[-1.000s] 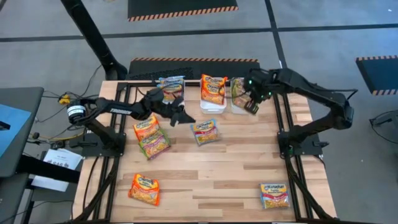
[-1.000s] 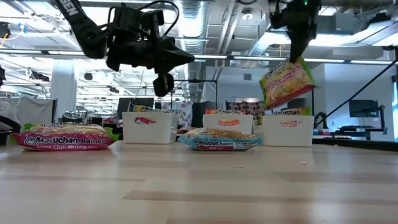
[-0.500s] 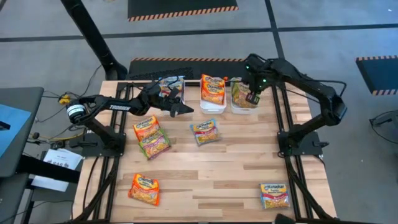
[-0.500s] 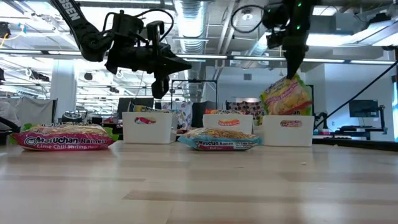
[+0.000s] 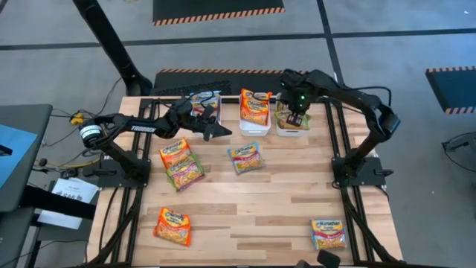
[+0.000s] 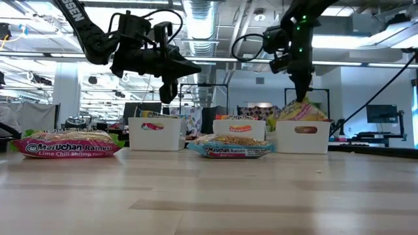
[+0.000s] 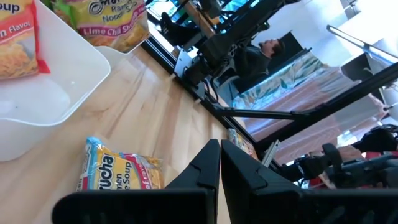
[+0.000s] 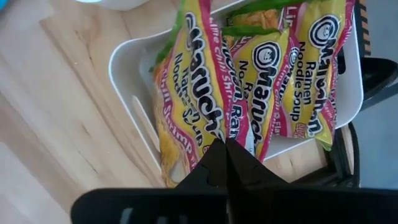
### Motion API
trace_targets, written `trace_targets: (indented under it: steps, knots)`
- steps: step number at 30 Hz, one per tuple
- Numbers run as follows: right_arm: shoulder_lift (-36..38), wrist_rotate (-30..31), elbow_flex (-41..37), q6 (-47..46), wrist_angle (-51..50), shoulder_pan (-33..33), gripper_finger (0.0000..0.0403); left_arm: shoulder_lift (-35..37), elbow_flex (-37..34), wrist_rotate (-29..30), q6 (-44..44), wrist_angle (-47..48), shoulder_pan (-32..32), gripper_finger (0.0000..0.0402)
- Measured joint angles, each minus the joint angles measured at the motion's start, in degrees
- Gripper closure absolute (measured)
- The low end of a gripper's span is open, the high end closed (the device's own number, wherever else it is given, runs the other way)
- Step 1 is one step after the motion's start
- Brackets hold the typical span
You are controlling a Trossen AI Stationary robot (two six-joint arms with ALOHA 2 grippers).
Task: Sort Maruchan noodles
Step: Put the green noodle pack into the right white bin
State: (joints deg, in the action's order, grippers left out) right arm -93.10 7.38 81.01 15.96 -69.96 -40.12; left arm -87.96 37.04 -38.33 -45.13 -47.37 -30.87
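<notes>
The Maruchan noodles are flat ramen packets. Several lie on the table, among them a blue-edged one [image 5: 245, 158], an orange one [image 5: 174, 152] and a green-edged one [image 5: 184, 173]. Others stand in three white bins along the far edge. My right gripper [image 8: 225, 149] points down into the right bin [image 5: 292, 129], shut on a green-edged lime packet [image 8: 239, 99] that stands among others there. My left gripper [image 5: 225, 132] hovers shut and empty, pointing level, between the left bin [image 5: 205, 106] and the blue-edged packet. My right gripper pinches the green-edged packet by its upper end edge [image 8: 231, 138] between its two fingers, coming from above and pointing down. The packet hangs below the fingers, upright, down inside the right bin between the packets standing there [image 6: 302, 111].
The middle bin [image 5: 255, 125] holds orange packets. More packets lie near the front edge, an orange one at the left [image 5: 172, 225] and one at the right [image 5: 328, 233]. Bare wood lies in the table's middle and right. Dark frame rails run along both sides.
My right gripper has moved left along the far edge and down, turning as it went. The green-edged packet, which hung tilted above the right bin, now stands lowered inside it. My left gripper swung a little toward the far edge, then kept still.
</notes>
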Motion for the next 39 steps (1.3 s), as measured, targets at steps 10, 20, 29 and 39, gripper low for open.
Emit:
trace_targets:
  steps: [10,20,29,39]
  knots:
    - [-1.00,-0.04,0.00,-5.96,0.19,0.76,0.0366,0.00,0.00,-0.02,0.93,0.11,0.00,0.0401]
    - [-0.95,-0.03,2.40,-8.11,-4.04,0.97,0.0260,0.00,0.00,-0.09,0.95,0.37,-0.32,0.0401]
    - [-0.88,-1.47,13.01,-16.18,-13.60,0.98,0.0228,0.00,0.00,-0.24,0.91,0.37,-0.33,0.0401]
    - [-0.89,-12.02,6.32,-27.51,-18.00,1.50,0.0228,0.00,0.00,-0.22,1.12,0.37,-0.33,0.0401]
